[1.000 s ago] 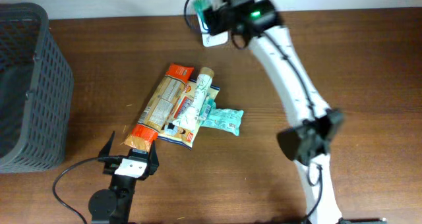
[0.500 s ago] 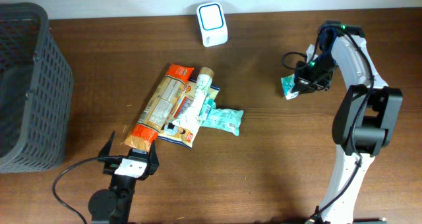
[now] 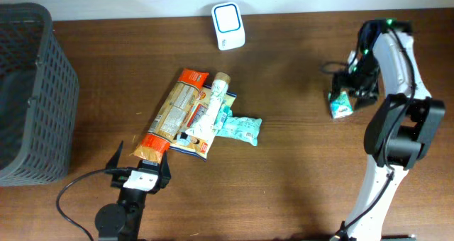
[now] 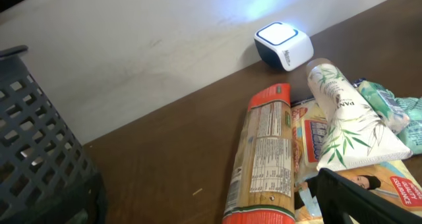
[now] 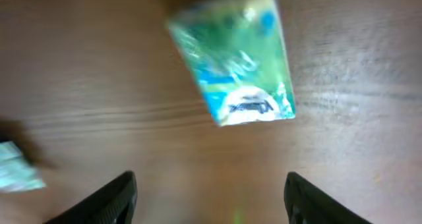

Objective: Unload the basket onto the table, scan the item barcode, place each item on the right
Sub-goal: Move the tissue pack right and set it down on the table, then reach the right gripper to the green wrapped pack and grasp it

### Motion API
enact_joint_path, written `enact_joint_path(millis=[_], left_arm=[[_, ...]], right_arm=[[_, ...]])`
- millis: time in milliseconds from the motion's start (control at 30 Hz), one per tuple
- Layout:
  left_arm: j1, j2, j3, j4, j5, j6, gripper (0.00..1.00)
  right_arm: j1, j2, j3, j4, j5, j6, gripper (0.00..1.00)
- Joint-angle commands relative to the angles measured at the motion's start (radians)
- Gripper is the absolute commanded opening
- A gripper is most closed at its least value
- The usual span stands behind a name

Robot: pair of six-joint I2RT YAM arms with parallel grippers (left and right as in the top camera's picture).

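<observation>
Basket: the dark basket [image 3: 28,92] is far to the left of the scanner [image 3: 228,26], at the edge of the table [image 3: 298,177].

Left gripper: the left gripper [image 3: 139,171] is low down, left of the scanner and much closer to the front. Its two fingers are spread wide and hold nothing. It points toward the pile.

Pile: a long pasta bag [image 3: 170,113] with orange ends, a tube [image 3: 209,106] and a teal packet [image 3: 241,127] lie together, in front of the scanner and a bit left.

Scanner: small and white, by the back wall, with a glowing top.

Small green packet: the small green packet [image 3: 341,104] lies flat on the table, well to the right of the scanner and nearer the front. Its long side runs from back to front, a bit slanted. Its white end points at the gripper's fingers (seen from the right wrist).

Right gripper: the right gripper [image 5: 210,181] is just above the packet, on the side away from the scanner. Its fingers [image 5: 112,197] are apart and the packet is not between them.

Right arm: the right arm [image 3: 397,71] stands tall, bends over at the top and points down.
</observation>
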Motion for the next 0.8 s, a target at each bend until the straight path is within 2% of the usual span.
enact_joint_path(millis=[0,167,233,267,300,433,567,700,767], left_arm=[[0.002,-0.005,-0.006,0.0,-0.007,0.015,0.99],[0.002,-0.005,-0.006,0.0,-0.007,0.015,0.99],[0.002,-0.005,-0.006,0.0,-0.007,0.016,0.99],[0.002,-0.005,-0.006,0.0,-0.007,0.015,0.99],[0.002,-0.005,-0.006,0.0,-0.007,0.015,0.99],[0.002,-0.005,-0.006,0.0,-0.007,0.015,0.99],[0.002,-0.005,-0.006,0.0,-0.007,0.016,0.99],[0.002,-0.005,-0.006,0.0,-0.007,0.016,0.99],[0.002,-0.005,-0.006,0.0,-0.007,0.016,0.99]], right_arm=[[0.079,-0.019,0.174,-0.056,-0.228,-0.145,0.69],[0.375,-0.016,0.079,0.112,-0.242,-0.108,0.58],[0.443,-0.014,0.023,0.162,-0.241,-0.051,0.51],[0.481,-0.013,-0.018,0.204,-0.221,-0.005,0.44],[0.527,-0.013,-0.084,0.27,-0.143,0.066,0.44],[0.576,-0.013,-0.236,0.396,-0.161,0.045,0.45],[0.576,-0.013,-0.257,0.367,-0.195,0.032,0.44],[0.562,-0.013,-0.256,0.098,-0.054,0.015,0.44],[0.541,-0.013,-0.251,0.019,-0.054,-0.03,0.43]])
